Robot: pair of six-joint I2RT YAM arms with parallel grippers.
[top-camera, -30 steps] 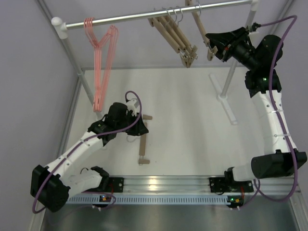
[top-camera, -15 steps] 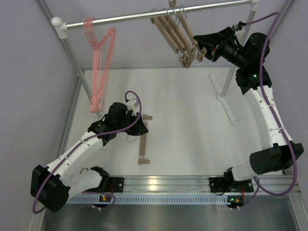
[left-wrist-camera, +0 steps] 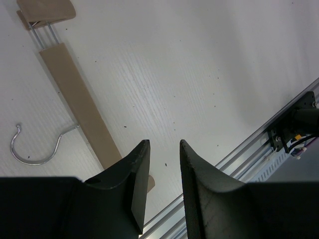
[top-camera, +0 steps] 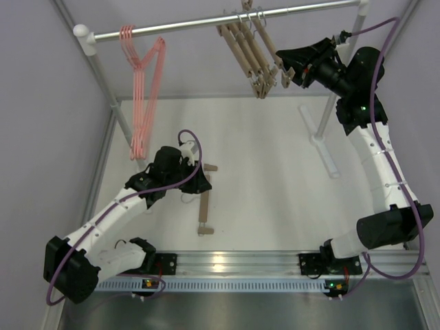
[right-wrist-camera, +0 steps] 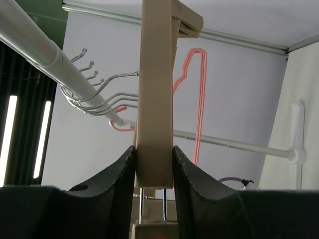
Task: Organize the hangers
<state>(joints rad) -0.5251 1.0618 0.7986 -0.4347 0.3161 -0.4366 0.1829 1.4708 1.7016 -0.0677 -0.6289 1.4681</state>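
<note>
My right fingers [top-camera: 284, 71] are letting go of a straight tan wooden bar hanger [right-wrist-camera: 155, 99], near the upper right of the top view. A moment ago this hanger hung by itself, further right on the long silver rail [top-camera: 172, 26]. Now I have slid it left, and it hangs just beside the bunch of other tan wooden hangers [top-camera: 244, 51]. So the wooden ones on the rail are together now.

The thin pink wire hangers [top-camera: 141, 89] hang well apart from them, at the upper left. One more wooden hanger [top-camera: 204, 206] lies on the white worktop [top-camera: 275, 179], a bit left of the middle. My left fingers [top-camera: 201, 184] hover just beside it with a narrow gap between them, holding nothing. I think that one should go up next.

The white post [top-camera: 338, 96] stands close to my right arm, so I should pull back slowly. The rail between the pink and the wooden hangers is bare, so there is room there.
</note>
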